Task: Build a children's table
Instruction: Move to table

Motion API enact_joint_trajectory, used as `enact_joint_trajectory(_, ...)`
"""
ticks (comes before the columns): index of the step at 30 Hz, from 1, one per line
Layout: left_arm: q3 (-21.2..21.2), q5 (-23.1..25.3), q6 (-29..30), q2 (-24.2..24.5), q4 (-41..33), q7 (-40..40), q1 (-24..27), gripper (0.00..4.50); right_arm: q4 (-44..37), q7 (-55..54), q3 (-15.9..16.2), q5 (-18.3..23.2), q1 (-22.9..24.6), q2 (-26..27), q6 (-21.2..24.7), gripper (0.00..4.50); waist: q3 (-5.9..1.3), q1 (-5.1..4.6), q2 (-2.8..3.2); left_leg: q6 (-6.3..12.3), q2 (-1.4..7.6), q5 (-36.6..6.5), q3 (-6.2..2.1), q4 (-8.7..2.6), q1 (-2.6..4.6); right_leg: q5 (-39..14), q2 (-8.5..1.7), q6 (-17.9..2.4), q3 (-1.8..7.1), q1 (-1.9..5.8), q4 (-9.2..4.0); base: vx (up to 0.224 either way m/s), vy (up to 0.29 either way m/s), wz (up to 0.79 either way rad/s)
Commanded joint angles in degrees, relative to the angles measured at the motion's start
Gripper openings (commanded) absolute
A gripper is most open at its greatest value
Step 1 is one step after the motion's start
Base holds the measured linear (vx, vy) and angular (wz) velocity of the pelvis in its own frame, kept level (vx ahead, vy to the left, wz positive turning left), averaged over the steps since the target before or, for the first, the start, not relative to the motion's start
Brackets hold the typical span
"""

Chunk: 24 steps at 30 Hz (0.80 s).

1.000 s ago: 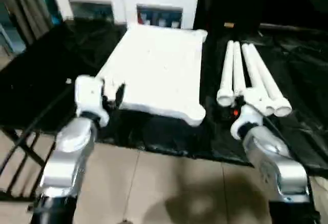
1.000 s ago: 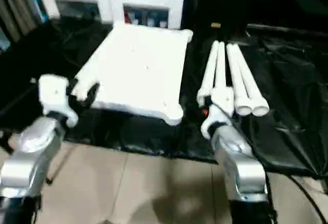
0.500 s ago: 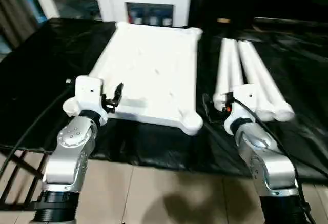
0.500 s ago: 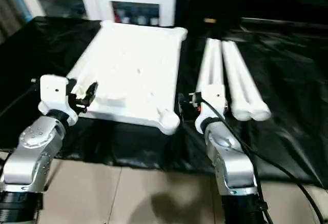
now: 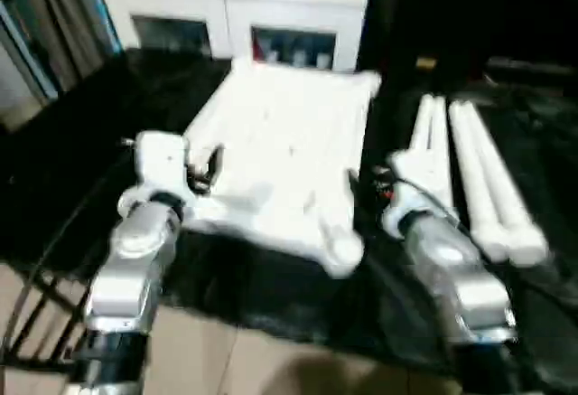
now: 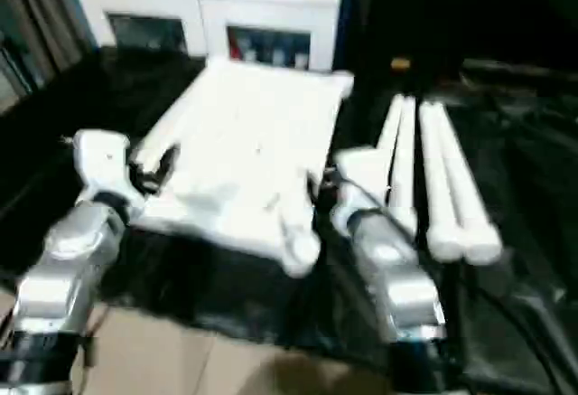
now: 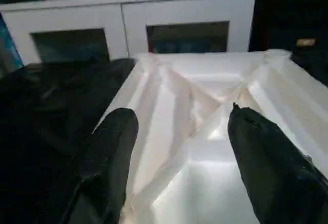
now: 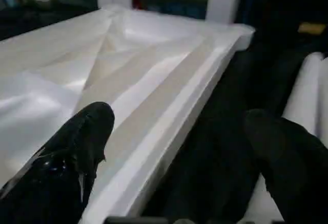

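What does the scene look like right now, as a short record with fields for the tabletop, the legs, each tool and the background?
tabletop: white tabletop lies ribbed side up on the black-covered work table
legs: four white legs lie side by side to the tabletop's right, none fitted
left tool: left tool open, at the tabletop's near left edge, holding nothing
right tool: right tool open wide, one finger over the tabletop's right edge, the other toward the legs, holding nothing
background: white glass-door cabinet behind the work table
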Motion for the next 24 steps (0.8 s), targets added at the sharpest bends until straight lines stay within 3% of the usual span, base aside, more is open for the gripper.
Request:
enact_joint_trajectory(1, 0.75, 0.27, -0.23, 0.84, 0.86, -1.01, -1.11, 3.22, -0.76, -0.67, 0.58, -0.07, -0.29, 0.95, 0.51, 4.50, -1.64, 1.42, 1.36, -1.33, 3.85, 11.14, -0.32, -4.11, -3.75, -14.53, -8.97, -9.92, 3.47, 4.95, -10.19, 0.073, -0.016, -0.07)
enact_joint_trajectory(2, 0.67, 0.28, -0.33, 0.82, 1.12, -1.28, -1.41, 3.22, -0.69, -0.85, 0.37, -0.12, -0.28, 0.99, 0.49, 4.50, -2.08, 1.08, 3.54, -0.13, 6.06, 10.02, -0.21, -8.21, -2.87, -18.45, -7.50, -10.42, 0.71, 5.57, -10.70, 0.093, 0.055, -0.01)
enact_joint_trajectory(3, 0.67, 0.28, -0.33, 0.82, 1.13, -1.29, -1.42, 3.22, -0.69, -0.86, 0.36, -0.12, -0.28, 0.99, 0.49, 4.50, -2.19, 0.79, 5.66, -1.56, 7.92, 2.62, -1.31, -11.74, -0.98, -17.15, -4.30, -8.04, -1.25, 4.94, -8.89, 0.133, 0.125, -0.11)
enact_joint_trajectory(4, 0.60, 0.28, -0.36, 0.81, 1.34, -1.38, -1.62, 3.22, -0.71, -1.00, 0.28, -0.24, -0.31, 0.94, 0.33, 4.50, -2.69, -2.94, 7.36, 0.54, 10.92, -10.53, -6.70, -14.89, 3.25, -11.23, 0.59, -4.95, -3.96, 0.93, 0.37, 0.133, 0.125, -0.11)
enact_joint_trajectory(5, 0.61, 0.07, -0.67, 0.52, 2.07, -1.66, -2.14, 3.22, -1.00, -1.33, -0.04, -0.19, -0.18, 0.90, -0.03, 4.50, -3.80, -3.17, 6.49, 6.31, 11.99, -17.18, -8.23, -14.08, 7.02, -7.08, -0.26, -2.10, -3.01, -2.50, 2.82, 0.143, 0.104, -0.05)
enact_joint_trajectory(6, 0.47, 0.15, -0.77, 0.48, 2.42, -1.77, -2.41, 3.22, -1.19, -1.42, -0.07, -0.28, -0.09, 0.79, -0.07, 4.50, -3.36, -3.42, 6.46, 9.59, 11.09, -17.13, -7.47, -14.06, 6.32, -3.56, -0.57, 0.73, -2.95, -3.62, 3.83, 0.118, 0.059, 0.10)
enact_joint_trajectory(7, 0.17, 0.29, -0.95, 0.45, 2.99, -1.91, -2.81, 3.22, -1.48, -1.52, -0.12, -0.45, 0.05, 0.61, -0.12, 4.50, -3.21, -3.63, 6.35, 10.99, 10.53, -16.20, -6.94, -14.08, 6.08, -1.84, -0.65, 1.56, -2.99, -3.93, 3.73, 0.118, 0.059, 0.10)
enact_joint_trajectory(8, -0.02, 0.20, -1.19, 0.30, 3.33, -2.07, -3.07, 3.22, -1.80, -1.44, -0.33, -0.28, 0.25, 0.59, 0.00, 4.50, -3.54, -3.82, 5.57, 14.20, 10.08, -13.02, -6.25, -13.83, 6.66, 1.54, -1.27, 2.69, -2.45, -5.15, 3.25, 0.089, 0.018, 0.06)
enact_joint_trajectory(9, -0.15, 0.04, -1.20, 0.16, 3.59, -2.19, -3.26, 3.22, -2.06, -1.38, -0.55, -0.11, 0.42, 0.62, 0.16, 4.50, -3.25, -3.66, 4.94, 14.99, 9.79, -12.15, -5.34, -13.88, 6.38, 3.13, -1.70, 2.67, -2.09, -5.58, 2.67, 0.087, -0.039, 0.03)
enact_joint_trajectory(10, -0.52, 0.10, -1.22, -0.03, 4.05, -2.46, -3.59, 3.22, -2.51, -1.28, -0.90, -0.06, 0.75, 0.50, 0.46, 4.50, -3.14, -3.84, 3.36, 14.54, 7.73, -10.44, -3.49, -13.37, 4.93, 6.66, -3.51, 1.04, -0.69, -4.04, -1.33, 0.087, -0.039, 0.03)
enact_joint_trajectory(11, -0.84, 0.26, -1.32, -0.08, 4.37, -2.76, -3.78, 3.22, -2.77, -1.23, -1.05, -0.04, 0.95, 0.39, 0.51, 4.50, -3.36, -2.62, 1.35, 8.81, 4.26, -11.16, 2.29, -10.43, 2.77, -1.04, -5.94, -3.21, 3.83, -0.40, -6.84, 0.101, -0.098, 0.00)
enact_joint_trajectory(12, -0.93, 0.32, -1.41, -0.07, 4.46, -2.85, -3.84, 3.22, -2.82, -1.24, -1.09, -0.03, 0.98, 0.38, 0.55, 4.50, -3.19, -1.40, -0.67, 7.03, 0.45, -8.59, 4.24, -5.56, -0.24, -5.98, -7.82, -4.97, 8.50, 3.13, -8.71, 0.127, -0.089, -0.14)
enact_joint_trajectory(13, -1.24, 0.53, -1.69, -0.02, 4.77, -3.16, -4.03, 3.22, -3.01, -1.26, -1.21, 0.01, 1.10, 0.34, 0.65, 4.50, -4.10, 1.66, 0.08, 1.70, 1.85, -0.41, 1.97, -3.16, -2.15, -9.53, -9.97, -5.71, 13.85, 5.00, -8.33, 0.127, -0.089, -0.14)
enact_joint_trajectory(14, -1.50, 0.54, -2.35, -0.05, 5.14, -3.67, -4.30, 3.22, -3.17, -1.24, -1.24, -0.08, 1.17, 0.25, 0.69, 4.50, -3.94, 2.41, -0.29, -1.52, 1.59, 5.89, 0.36, -2.86, -4.64, 3.34, -7.87, -2.31, 15.72, 5.24, -6.02, 0.114, -0.035, -0.45)
enact_joint_trajectory(15, -1.75, 0.64, -2.79, -0.08, 5.32, -4.03, -4.56, 3.22, -3.34, -1.13, -1.21, -0.15, 1.19, 0.07, 0.73, 4.50, -3.92, 2.39, -0.40, -2.58, 1.54, 6.98, 0.11, -2.19, -5.19, 13.72, -7.02, -1.78, 16.35, 5.09, -5.18, 0.076, 0.019, -0.53)
enact_joint_trajectory(16, -2.18, 0.84, -3.24, 0.00, 5.57, -4.84, -5.11, 3.22, -3.45, -0.84, -1.10, -0.10, 1.04, -0.21, 0.67, 4.50, -4.50, 3.11, -0.52, -3.02, 0.98, 7.76, -0.40, -0.02, -6.37, 36.25, -6.06, -1.78, 18.14, 4.36, -4.31, 0.076, 0.019, -0.53)
enact_joint_trajectory(17, -3.32, 1.62, -4.52, 0.64, 5.72, -6.37, -5.68, 3.22, -3.58, -0.59, -0.57, -0.73, 0.72, -0.98, 0.42, 4.50, -4.84, 3.41, -0.88, -0.21, 1.55, 8.84, -1.88, -0.61, -8.75, 59.31, -7.69, -3.18, 15.11, 4.57, -1.36, 0.013, 0.089, -0.45)
enact_joint_trajectory(18, -3.74, 1.60, -4.82, 0.84, 5.86, -7.40, -5.87, 3.22, -3.57, -0.25, -0.56, -0.48, 0.59, -1.13, 0.60, 4.50, -5.30, 3.11, 0.83, 0.33, 2.14, 11.68, -2.57, -1.93, -7.61, 64.55, -6.97, -3.83, 13.52, 2.90, -1.45, -0.107, 0.108, -0.22)
enact_joint_trajectory(19, -4.26, 1.55, -5.13, 1.16, 5.99, -8.67, -6.05, 3.22, -3.54, 0.16, -0.60, -0.19, 0.44, -1.27, 0.68, 4.50, -5.37, 2.55, 2.71, 2.26, 3.16, 15.84, -2.54, -5.67, -5.78, 56.05, -3.54, -4.33, 10.13, 1.43, -1.62, -0.107, 0.108, -0.22)
enact_joint_trajectory(20, -5.20, 1.49, -5.62, 1.82, 6.15, -10.82, -6.23, 3.22, -3.42, 0.82, -0.82, 0.29, 0.20, -1.52, 0.68, 4.50, -5.12, 1.78, 4.84, 4.65, 5.29, 17.56, -2.67, -9.19, -3.56, 36.57, -2.15, -5.80, 5.77, 0.15, -1.65, -0.154, 0.135, -0.13)
enact_joint_trajectory(21, -5.90, 1.45, -6.04, 2.30, 6.33, -12.30, -6.37, 3.22, -3.38, 1.28, -0.98, 0.59, 0.05, -1.70, 0.67, 4.50, -3.74, 0.51, 5.39, 7.81, 7.44, 12.34, -4.40, -11.22, -3.74, 22.18, -0.02, -6.21, 2.99, -2.22, 0.52, -0.087, 0.185, -0.19)
enact_joint_trajectory(22, -8.24, 1.80, -8.62, 4.02, 6.96, -17.04, -6.58, 3.22, -3.55, 4.72, -0.61, 1.86, -0.32, -3.20, 0.76, 4.50, -4.03, -0.17, 6.18, 6.59, 9.75, -0.16, -5.68, -13.26, -1.84, 1.46, 0.43, -6.45, 0.33, -3.24, 2.49, -0.087, 0.185, -0.19)
enact_joint_trajectory(23, -9.98, -0.37, -8.10, 5.13, 7.09, -23.35, -6.51, 3.22, -4.12, 8.44, 0.35, 2.59, -0.50, -5.22, 1.14, 4.50, -3.57, -0.33, 6.04, 0.06, 9.17, -15.15, -5.33, -15.19, -2.71, -1.99, 0.03, -3.84, -0.79, -2.48, 1.96, -0.066, 0.191, -0.06)
enact_joint_trajectory(24, -10.33, -1.08, -7.70, 5.33, 7.07, -24.83, -6.49, 3.22, -4.30, 9.23, 0.55, 2.69, -0.51, -5.69, 1.26, 4.50, -3.44, -0.21, 6.10, -3.66, 8.55, -22.40, -4.81, -15.79, -2.72, -1.78, -0.36, -2.95, -1.11, -2.50, 1.59, -0.087, 0.150, 0.04)
